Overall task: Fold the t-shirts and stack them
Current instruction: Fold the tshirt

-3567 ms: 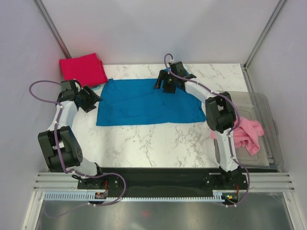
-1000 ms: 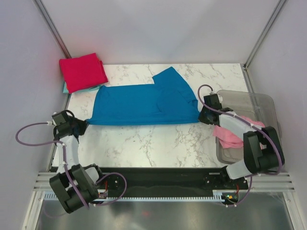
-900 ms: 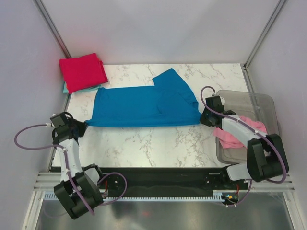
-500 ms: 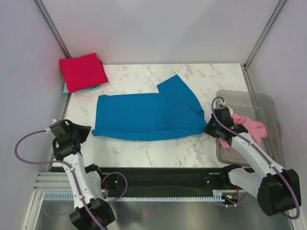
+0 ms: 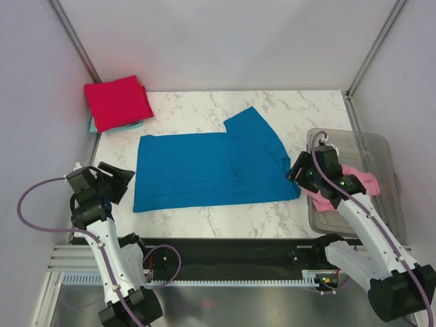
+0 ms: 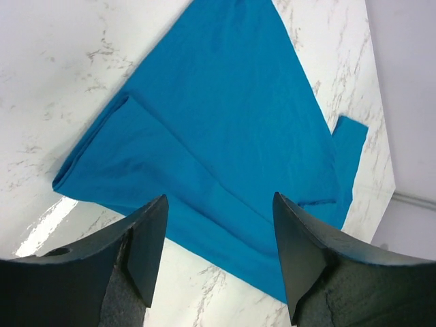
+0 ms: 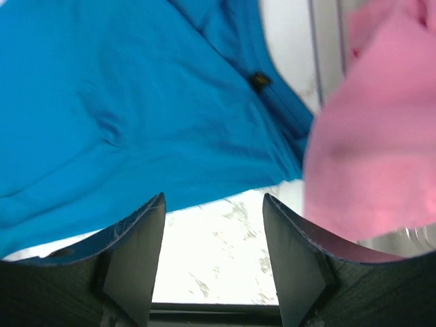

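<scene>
- Across the worktop (image 5: 225, 221) middle, the blue t-shirt (image 5: 211, 170) lies spread flat.
- Left tool (image 5: 117, 182) and right tool (image 5: 297, 174) gape empty beside its near corners.

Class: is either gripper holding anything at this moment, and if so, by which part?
Nothing is held. The left gripper and the right gripper are both open and empty; the blue t-shirt lies free below them.

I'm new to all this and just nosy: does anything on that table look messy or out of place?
The bright blue cloth t-shirt lies flat but half folded, one sleeve jutting toward the far side. The pink cloth t-shirt sits crumpled in the clear plastic tub. Nothing looks spilled or damaged.
</scene>
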Controlling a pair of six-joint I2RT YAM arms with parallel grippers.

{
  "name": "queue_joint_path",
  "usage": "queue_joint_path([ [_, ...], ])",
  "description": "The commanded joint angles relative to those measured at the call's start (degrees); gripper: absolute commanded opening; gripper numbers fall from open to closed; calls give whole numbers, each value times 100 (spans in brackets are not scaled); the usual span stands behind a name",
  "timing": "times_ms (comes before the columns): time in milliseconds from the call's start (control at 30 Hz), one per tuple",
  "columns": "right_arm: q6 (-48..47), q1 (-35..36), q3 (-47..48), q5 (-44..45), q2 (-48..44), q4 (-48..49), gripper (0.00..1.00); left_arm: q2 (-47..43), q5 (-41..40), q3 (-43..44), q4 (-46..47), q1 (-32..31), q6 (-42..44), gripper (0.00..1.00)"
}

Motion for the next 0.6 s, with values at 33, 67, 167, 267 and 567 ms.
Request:
queue_joint_path([
  [33,-593,16,1227,-155,981,555,67,452,372,616,482,-285,717,70],
  [67,-707,24,1466,-208,1279,652,67,583,311,696,492,-347,822,70],
  [167,-1200,42,2696,-112,2693,811,67,909,204,715,570,-593,1026,70],
  [267,-1761,42,4128,-94,4214,907,68,998,354,382,904,-1031,1218,69],
  [567,-2686,42,9321,591,8785,714,72,1191,468,204,1125,-1796,1166,69],
])
